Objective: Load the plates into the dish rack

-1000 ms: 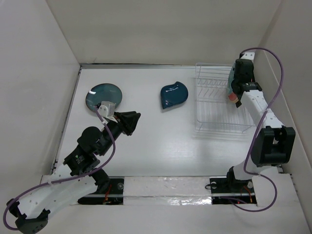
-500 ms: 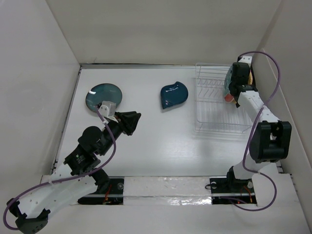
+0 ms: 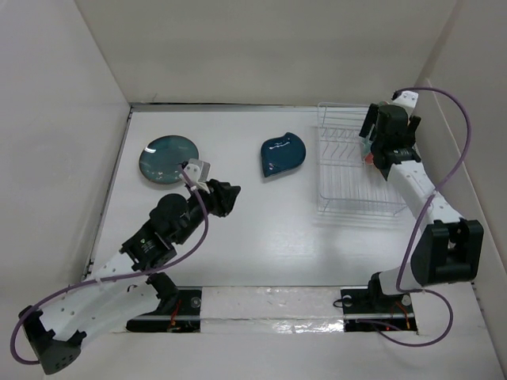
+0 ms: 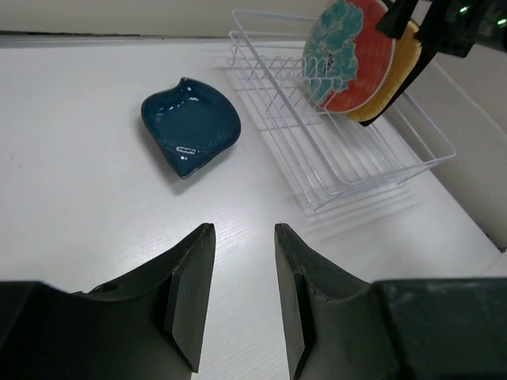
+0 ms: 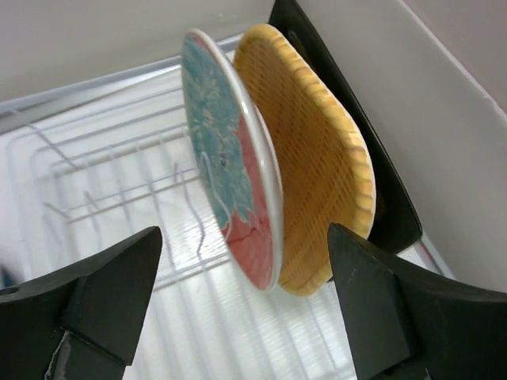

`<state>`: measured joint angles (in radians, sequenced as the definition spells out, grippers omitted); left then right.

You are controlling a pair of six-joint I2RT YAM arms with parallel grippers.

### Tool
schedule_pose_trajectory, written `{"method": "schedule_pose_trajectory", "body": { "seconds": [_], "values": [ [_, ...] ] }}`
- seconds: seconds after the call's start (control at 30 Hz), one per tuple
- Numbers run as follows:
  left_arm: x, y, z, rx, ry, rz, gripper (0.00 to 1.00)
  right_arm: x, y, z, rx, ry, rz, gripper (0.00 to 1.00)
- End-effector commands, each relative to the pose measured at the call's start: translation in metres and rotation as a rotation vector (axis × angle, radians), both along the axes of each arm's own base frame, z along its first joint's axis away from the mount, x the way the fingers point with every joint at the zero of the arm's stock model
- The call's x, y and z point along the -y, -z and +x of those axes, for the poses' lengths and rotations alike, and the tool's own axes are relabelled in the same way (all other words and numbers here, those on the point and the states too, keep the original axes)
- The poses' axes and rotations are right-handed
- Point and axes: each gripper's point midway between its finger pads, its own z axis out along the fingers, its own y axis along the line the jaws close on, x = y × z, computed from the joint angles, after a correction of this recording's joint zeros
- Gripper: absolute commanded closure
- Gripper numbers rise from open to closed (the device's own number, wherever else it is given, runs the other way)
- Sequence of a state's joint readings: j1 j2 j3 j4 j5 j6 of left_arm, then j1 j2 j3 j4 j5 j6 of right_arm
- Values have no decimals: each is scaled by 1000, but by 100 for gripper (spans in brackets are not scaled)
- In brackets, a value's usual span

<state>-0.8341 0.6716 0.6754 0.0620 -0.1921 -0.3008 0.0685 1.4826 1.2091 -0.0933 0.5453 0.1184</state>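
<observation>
The left tool point(image 3: 228, 196) hovers well above the desk point(image 3: 261, 229) with its fingers partly spread and nothing between them, a stance that looks like readiness for a pick, not a carry. Ahead of it and a little to its left, the navy leaf-shaped plate point(image 4: 191, 124) lies flat on the desk, facing up. It seems the likeliest next target, since the tool points roughly that way. The round dark teal plate point(image 3: 168, 158) also lies flat, off to this tool's left and behind its fingertips, out of its wrist camera's sight. Further ahead and to the right stands the dish rack point(image 4: 348, 162), where the work is partly done. There the right tool point(image 5: 243, 237) is spread wide, its fingers straddling the racked plates without touching them, so it grips nothing. That wide stance probably lets it lift away without catching a rim. Between its fingers the floral plate point(image 5: 226, 166) stands on edge, caught by the tines point(image 5: 194, 202). Just beyond it, toward the tool's right finger, is the tan woven plate point(image 5: 321, 166), and behind that the black-rimmed plate point(image 5: 392, 198). All three lean the same way, packed close so that the tines prop them upright and leave the slots to the tool's left free for the two plates not yet loaded.
</observation>
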Motion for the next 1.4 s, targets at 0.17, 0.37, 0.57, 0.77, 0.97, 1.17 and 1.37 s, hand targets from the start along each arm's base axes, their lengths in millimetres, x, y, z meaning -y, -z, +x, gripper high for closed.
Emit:
{"method": "schedule_pose_trajectory", "body": {
  "seconds": [0.17, 0.37, 0.57, 0.77, 0.97, 1.17, 1.37],
  "values": [
    [16, -2, 18, -38, -18, 12, 66, -50, -60, -45, 312, -111, 174, 6],
    [36, 15, 33, -114, -18, 36, 99, -101, -91, -99, 510, -389, 364, 100],
    [68, 27, 66, -171, -21, 60, 100, -134, -66, -132, 497, -571, 436, 100],
    [91, 70, 117, -305, 0, 96, 78, -126, -54, -144, 458, -567, 366, 100],
    [82, 102, 173, -368, -80, 134, 61, -133, -60, -161, 502, -625, 391, 100],
    [76, 141, 231, -442, -136, 161, 62, -133, -61, -164, 503, -641, 402, 99],
    [104, 167, 257, -477, -49, 171, 61, -131, -55, -162, 491, -629, 416, 89]
  ]
}}
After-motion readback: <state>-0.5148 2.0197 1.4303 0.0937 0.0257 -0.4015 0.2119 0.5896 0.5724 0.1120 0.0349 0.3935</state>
